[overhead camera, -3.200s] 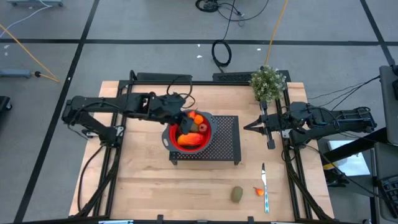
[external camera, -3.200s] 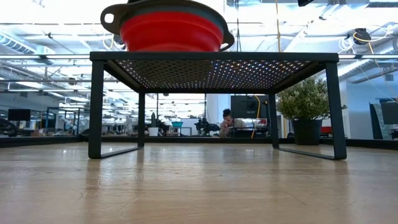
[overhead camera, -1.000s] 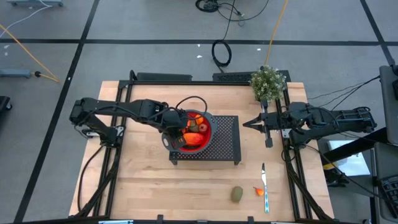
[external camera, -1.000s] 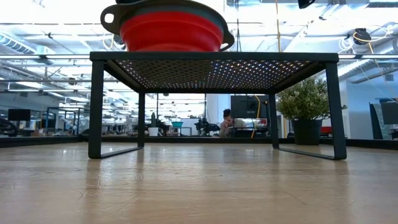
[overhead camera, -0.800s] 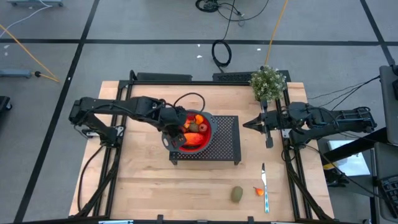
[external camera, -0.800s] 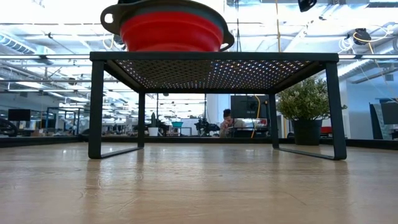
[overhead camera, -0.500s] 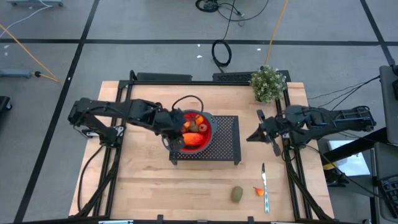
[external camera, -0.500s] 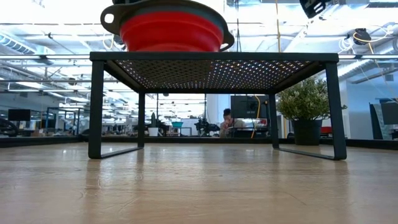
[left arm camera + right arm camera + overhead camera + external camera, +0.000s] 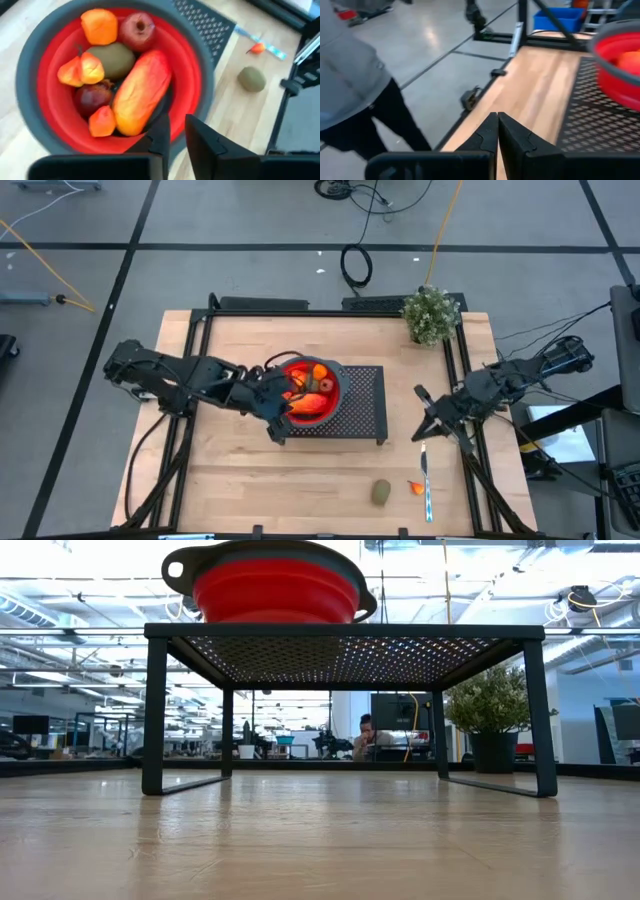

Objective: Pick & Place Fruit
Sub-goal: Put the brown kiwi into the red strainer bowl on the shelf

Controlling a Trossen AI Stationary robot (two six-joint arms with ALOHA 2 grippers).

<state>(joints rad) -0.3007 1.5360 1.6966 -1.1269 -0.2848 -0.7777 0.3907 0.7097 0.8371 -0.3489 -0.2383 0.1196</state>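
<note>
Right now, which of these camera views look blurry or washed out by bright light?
Right wrist view: soft and smeared throughout, the person at the table's edge most of all. Left wrist view: slightly blurred, though the fruit in the red bowl stays readable. Low view: bright ceiling lights wash out the background, leaving the black rack dark against it. High view: evenly lit and sharp.

Toy fruit heaped in a red bowl [image 9: 312, 412] at table centre, long orange piece [image 9: 141, 92] lying diagonally, dark red apple [image 9: 137, 30] at twelve o'clock, brownish-green kiwi [image 9: 381, 492] near the middle and orange bit [image 9: 415, 486] seen at eleven o'clock.
</note>
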